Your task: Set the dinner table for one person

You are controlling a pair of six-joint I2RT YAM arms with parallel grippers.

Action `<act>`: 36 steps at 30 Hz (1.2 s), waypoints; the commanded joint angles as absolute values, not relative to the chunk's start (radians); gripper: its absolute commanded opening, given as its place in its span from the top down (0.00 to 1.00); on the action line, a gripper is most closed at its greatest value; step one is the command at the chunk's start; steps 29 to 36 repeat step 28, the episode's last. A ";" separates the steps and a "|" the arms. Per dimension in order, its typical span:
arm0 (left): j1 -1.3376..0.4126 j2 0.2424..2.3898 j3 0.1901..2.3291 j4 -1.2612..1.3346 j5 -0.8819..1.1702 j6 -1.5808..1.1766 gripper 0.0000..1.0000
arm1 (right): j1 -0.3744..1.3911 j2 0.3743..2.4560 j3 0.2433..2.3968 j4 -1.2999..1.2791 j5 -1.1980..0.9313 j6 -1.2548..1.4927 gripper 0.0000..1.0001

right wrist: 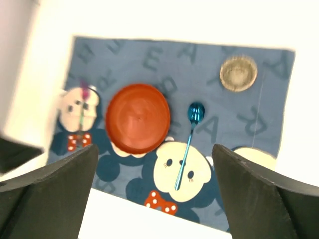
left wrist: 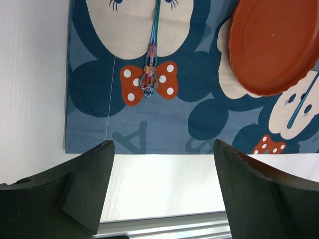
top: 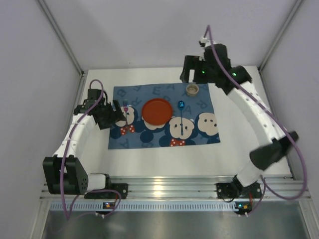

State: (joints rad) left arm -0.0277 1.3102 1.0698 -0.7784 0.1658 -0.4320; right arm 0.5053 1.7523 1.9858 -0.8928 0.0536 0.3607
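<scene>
Left gripper hangs at the mat's nine o'clock edge, jaws wide and empty. Fork lies at nine o'clock of the red plate, spoon at three, cup near one. Right gripper hovers high, jaws wide and empty. The worktop lies under everything. The setting looks complete; best to lift both arms straight up, clear of cup and cloth.

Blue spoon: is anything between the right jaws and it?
Nothing visible. The blue spoon lies uncovered on the mat, below the open right jaws; the red plate sits beside it, apart, the small cup farther off.
</scene>
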 commanded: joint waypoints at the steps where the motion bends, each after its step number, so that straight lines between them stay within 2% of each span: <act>1: -0.031 1.287 1.065 -0.693 0.141 -0.411 0.14 | 0.515 1.518 1.740 -0.628 0.047 0.365 0.00; 4: -0.029 1.261 1.052 -0.649 0.074 -0.397 0.15 | 0.514 1.277 1.377 -0.398 0.122 0.429 0.00; 6: -0.031 1.238 1.022 -0.600 -0.033 -0.367 0.22 | 0.514 1.126 1.173 -0.359 0.140 0.472 0.00; 7: -0.031 1.211 1.005 -0.580 -0.070 -0.347 0.25 | 0.514 1.085 1.122 -0.357 0.129 0.479 0.00; 11: -0.031 1.021 0.766 -0.378 -0.207 -0.327 0.26 | 0.517 0.871 0.912 -0.411 0.104 0.492 0.00; 15: -0.031 0.780 0.508 -0.070 -0.131 -0.227 0.26 | 0.517 0.683 0.743 -0.417 0.104 0.439 0.00; 16: -0.031 0.712 0.461 0.065 -0.073 -0.168 0.25 | 0.517 0.629 0.726 -0.420 0.106 0.427 0.00; 18: -0.031 0.657 0.344 0.158 -0.032 -0.100 0.24 | 0.517 0.589 0.709 -0.455 0.109 0.420 0.00; 23: -0.031 0.724 0.232 0.453 -0.075 -0.051 0.18 | 0.517 0.502 0.700 -0.551 0.106 0.465 0.00; 28: -0.031 0.969 0.268 0.598 -0.080 -0.049 0.19 | 0.518 0.396 0.678 -0.584 0.100 0.471 0.00; 36: -0.031 0.969 0.268 0.598 -0.080 -0.049 0.19 | 0.518 0.396 0.678 -0.584 0.100 0.471 0.00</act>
